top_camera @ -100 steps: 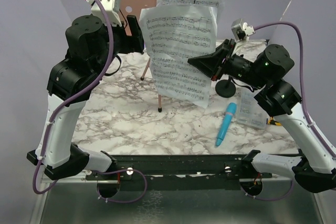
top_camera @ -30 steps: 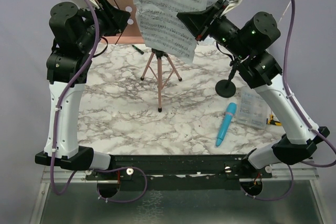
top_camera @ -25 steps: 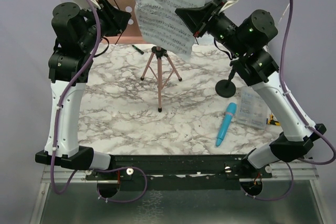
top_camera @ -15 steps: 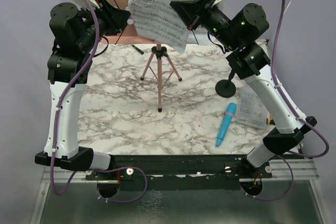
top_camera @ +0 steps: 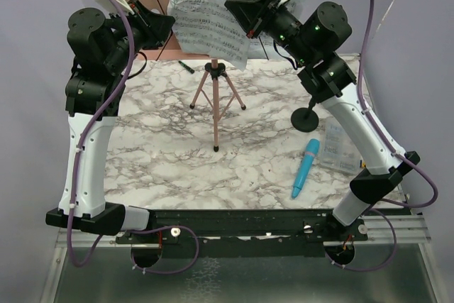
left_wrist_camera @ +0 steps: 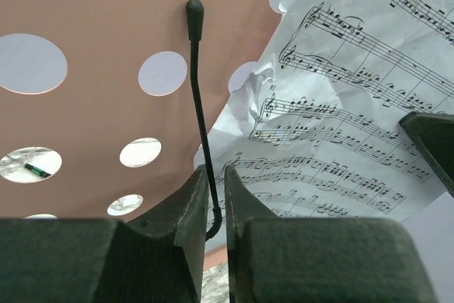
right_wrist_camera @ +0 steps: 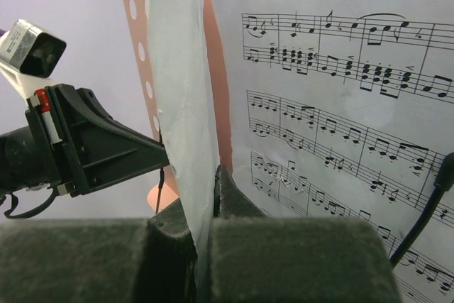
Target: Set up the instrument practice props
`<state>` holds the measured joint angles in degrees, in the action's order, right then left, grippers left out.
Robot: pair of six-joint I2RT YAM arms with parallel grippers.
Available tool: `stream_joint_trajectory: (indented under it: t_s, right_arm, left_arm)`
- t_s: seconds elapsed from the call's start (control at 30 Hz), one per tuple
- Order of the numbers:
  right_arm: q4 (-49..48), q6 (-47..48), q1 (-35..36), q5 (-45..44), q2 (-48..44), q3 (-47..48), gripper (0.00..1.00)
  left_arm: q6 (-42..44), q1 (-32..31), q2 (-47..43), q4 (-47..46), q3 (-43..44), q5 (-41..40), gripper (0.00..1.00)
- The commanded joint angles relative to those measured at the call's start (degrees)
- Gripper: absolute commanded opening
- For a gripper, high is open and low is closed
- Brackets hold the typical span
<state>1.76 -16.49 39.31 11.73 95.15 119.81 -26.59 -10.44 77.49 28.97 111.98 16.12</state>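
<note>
The pink music stand [top_camera: 215,97] stands on tripod legs at the back centre, with its perforated panel [left_wrist_camera: 106,33] behind both grippers. My right gripper [top_camera: 237,13] is shut on the edge of a sheet-music page [right_wrist_camera: 181,104] and holds it up in front of the panel. Another page [right_wrist_camera: 333,104] lies on the stand. My left gripper [left_wrist_camera: 218,196] has narrow jaws around the stand's thin black page-holder wire [left_wrist_camera: 198,104], with a small gap still showing. The blue microphone [top_camera: 306,168] lies on the table at the right. The black mic stand [top_camera: 306,119] is beyond it.
A small black-green stick [top_camera: 186,67] lies on the marble table behind the tripod. A clear plastic packet [top_camera: 340,148] sits at the right edge beside the microphone. A second black holder wire [right_wrist_camera: 425,218] crosses the page on the right. Plain walls enclose the back and sides.
My right gripper has carried the page up and left, closer to the stand's panel. The left jaws have narrowed around the black wire while that arm shifted and turned a little.
</note>
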Motion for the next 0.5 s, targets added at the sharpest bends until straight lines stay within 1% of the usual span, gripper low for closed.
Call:
stream_joint_trajectory:
  t_s: [0.0, 0.13, 0.27, 0.47]
  right_arm:
    - [-1.3, -0.2, 0.2, -2.9, 0.7, 1.5, 0.01]
    - [-1.3, 0.0, 0.2, -3.0, 1.4, 2.2, 0.01]
    - [-1.0, 0.1, 0.2, -3.3, 2.4, 3.5, 0.01]
    - [-1.2, 0.0, 0.3, -4.0, 3.1, 3.6, 0.01]
  left_arm:
    - [-0.2, 0.4, -2.1, -3.0, -0.7, 2.0, 0.14]
    - [-0.2, 0.4, -2.9, -4.5, -1.8, 2.0, 0.08]
    - [-0.6, 0.4, -4.6, -7.8, -4.7, 1.3, 0.06]
    - [0.1, 0.4, -6.9, -11.2, -7.6, -1.2, 0.0]
